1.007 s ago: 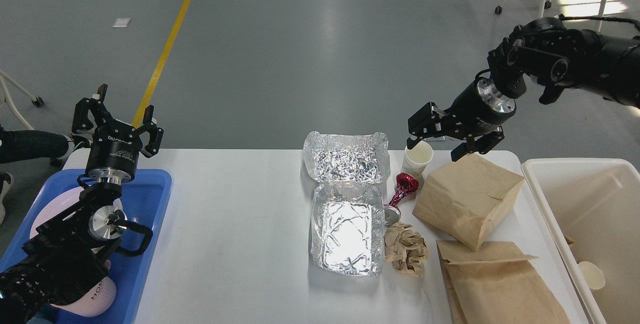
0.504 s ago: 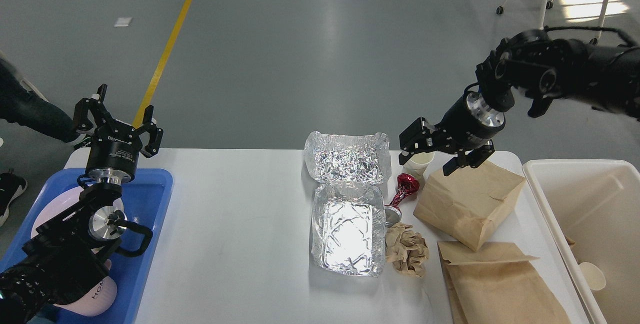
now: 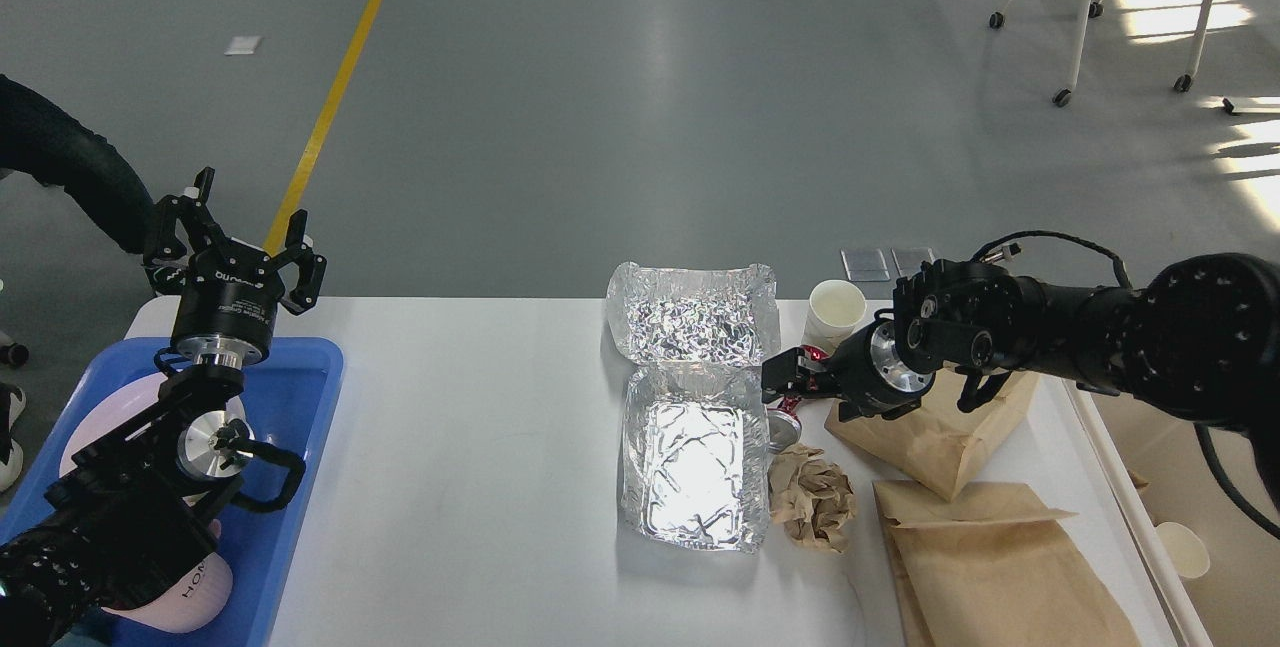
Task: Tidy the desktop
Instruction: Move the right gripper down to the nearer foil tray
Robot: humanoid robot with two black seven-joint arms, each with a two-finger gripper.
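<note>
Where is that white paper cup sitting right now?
In the head view, the white paper cup stands upright at the desktop's far edge, right of centre, between the foil lid and the brown paper bag.

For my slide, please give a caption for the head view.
Right end effector reaches the crushed red can between foil tray and paper bag on the desktop.

The desktop (image 3: pixel 480 487) is carrying an open foil container (image 3: pixel 695 427); right of it are lying a crumpled paper ball (image 3: pixel 812 502), paper cup (image 3: pixel 835 312) and two brown bags (image 3: pixel 990 567).
</note>
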